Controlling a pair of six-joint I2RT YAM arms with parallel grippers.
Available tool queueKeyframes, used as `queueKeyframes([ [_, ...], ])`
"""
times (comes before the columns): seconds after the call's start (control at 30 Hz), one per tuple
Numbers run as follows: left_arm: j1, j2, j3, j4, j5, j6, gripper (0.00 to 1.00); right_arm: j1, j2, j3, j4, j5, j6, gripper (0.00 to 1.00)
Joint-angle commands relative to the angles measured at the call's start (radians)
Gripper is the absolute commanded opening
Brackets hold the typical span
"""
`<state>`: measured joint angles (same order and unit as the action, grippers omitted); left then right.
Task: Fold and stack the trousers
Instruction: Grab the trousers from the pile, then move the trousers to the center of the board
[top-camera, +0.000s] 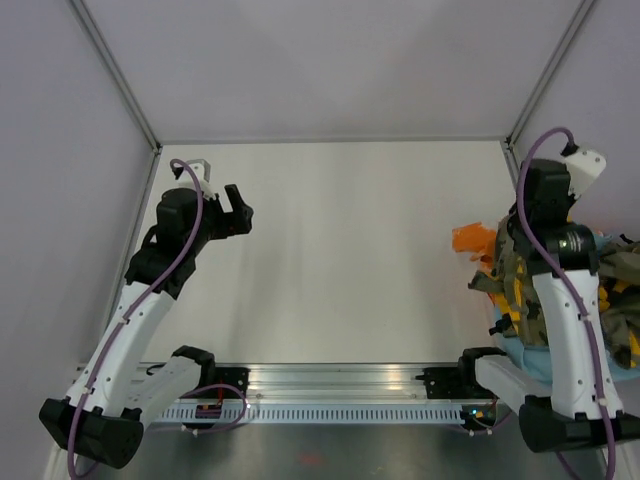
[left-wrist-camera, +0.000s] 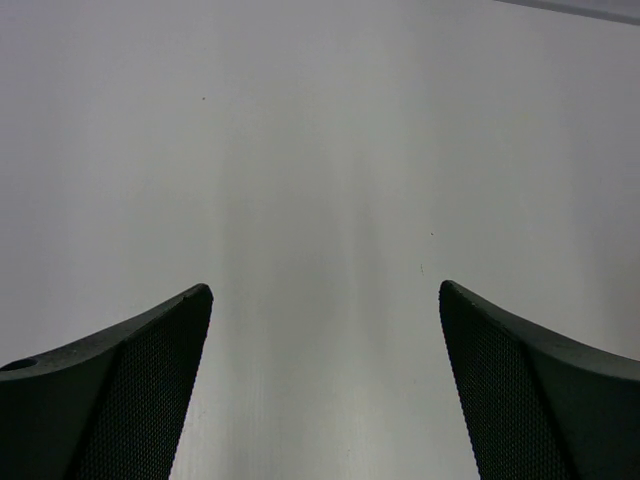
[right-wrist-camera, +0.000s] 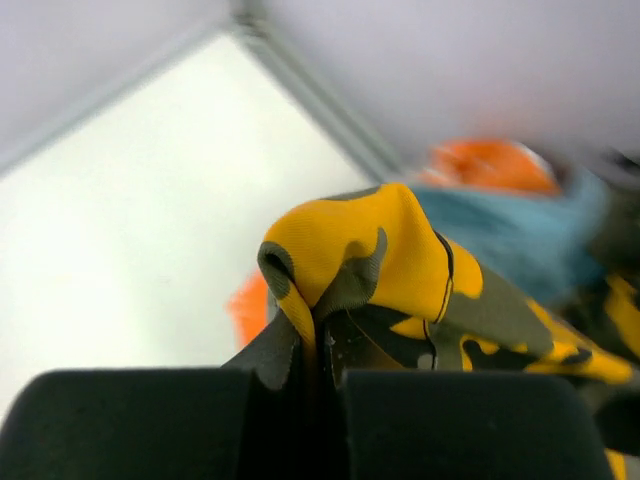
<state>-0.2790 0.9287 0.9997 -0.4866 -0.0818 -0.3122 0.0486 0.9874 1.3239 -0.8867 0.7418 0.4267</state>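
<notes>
Where right end effector (right-wrist-camera: 322, 380) pinches, trousers (right-wrist-camera: 392, 250) bunch

At its right edge the table (top-camera: 330, 250) bears trousers (top-camera: 512, 278), orange garment (top-camera: 470, 238), blue garment (top-camera: 520, 355).

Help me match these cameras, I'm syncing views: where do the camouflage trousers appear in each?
Top external: trousers heaped at the right edge, under the right arm.
Left wrist: not in it.
Right wrist: trousers at centre, a fold pinched in the right hand.
Shared landmark: orange garment beside them, in top and right wrist views.
</notes>
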Motion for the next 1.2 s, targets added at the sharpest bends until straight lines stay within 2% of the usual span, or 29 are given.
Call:
queueKeyframes([
  [0.0, -0.005, 0.010, 0.047, 0.017, -0.053, 0.027, 1.00, 0.013, 0.166, 0.286, 0.209, -0.462, -0.089, 0.00],
  [0.03, -0.006, 0.015, 0.048, 0.020, -0.047, 0.022, 1.00, 0.017, 0.260, 0.354, 0.219, -0.628, -0.085, 0.00],
  [0.07, -0.005, 0.021, 0.057, 0.022, -0.044, 0.016, 1.00, 0.052, 0.310, 0.514, 0.221, -0.692, -0.079, 0.00],
  [0.13, -0.005, 0.042, 0.073, 0.019, -0.038, 0.001, 1.00, 0.144, 0.469, 0.695, 0.204, -0.707, -0.097, 0.00],
  [0.17, -0.005, 0.048, 0.077, 0.020, -0.038, -0.005, 1.00, 0.269, 0.520, 0.880, 0.197, -0.678, -0.127, 0.00],
  [0.23, -0.003, 0.065, 0.092, 0.010, -0.055, -0.025, 1.00, 0.371, 0.661, 1.030, 0.212, -0.654, -0.203, 0.00],
  [0.27, -0.003, 0.070, 0.099, 0.002, -0.068, -0.033, 1.00, 0.435, 0.696, 1.123, 0.227, -0.673, -0.207, 0.00],
  [0.3, -0.003, 0.082, 0.117, -0.027, -0.103, -0.048, 1.00, 0.459, 0.748, 1.147, 0.276, -0.737, -0.197, 0.00],
  [0.43, -0.002, 0.102, 0.172, -0.139, -0.232, -0.091, 1.00, 0.566, 0.781, 1.034, 0.428, -0.832, -0.189, 0.00],
  [0.53, 0.000, 0.098, 0.209, -0.235, -0.344, -0.139, 1.00, 0.655, 0.774, 0.771, 0.544, -0.921, -0.168, 0.00],
  [0.67, 0.009, 0.056, 0.252, -0.399, -0.518, -0.275, 1.00, 0.688, 0.787, 0.554, 0.659, -0.987, -0.108, 0.00],
  [0.7, 0.015, 0.042, 0.260, -0.427, -0.553, -0.321, 1.00, 0.691, 0.798, 0.517, 0.696, -0.960, -0.089, 0.00],
  [0.8, 0.017, -0.039, 0.235, -0.443, -0.520, -0.329, 1.00, 0.689, 0.839, 0.407, 0.736, -0.909, -0.057, 0.00],
  [0.87, 0.015, -0.077, 0.214, -0.426, -0.487, -0.327, 1.00, 0.689, 0.872, 0.377, 0.744, -0.936, -0.051, 0.03],
  [0.9, 0.015, -0.102, 0.189, -0.405, -0.442, -0.317, 1.00, 0.689, 0.911, 0.377, 0.750, -0.976, -0.046, 0.07],
  [0.93, 0.015, -0.106, 0.180, -0.396, -0.414, -0.312, 1.00, 0.689, 0.931, 0.386, 0.749, -0.992, -0.040, 0.27],
  [0.97, 0.017, -0.103, 0.162, -0.377, -0.345, -0.297, 1.00, 0.689, 0.973, 0.399, 0.723, -1.009, -0.022, 0.42],
  [1.0, 0.015, -0.099, 0.151, -0.359, -0.296, -0.282, 1.00, 0.688, 0.993, 0.450, 0.692, -1.012, -0.013, 0.64],
  [1.07, 0.015, -0.081, 0.123, -0.320, -0.201, -0.255, 1.00, 0.685, 1.033, 0.515, 0.572, -1.030, -0.014, 0.80],
  [1.17, 0.015, -0.016, 0.086, -0.291, -0.075, -0.284, 1.00, 0.662, 0.980, 0.554, 0.470, -1.000, -0.031, 0.94],
])
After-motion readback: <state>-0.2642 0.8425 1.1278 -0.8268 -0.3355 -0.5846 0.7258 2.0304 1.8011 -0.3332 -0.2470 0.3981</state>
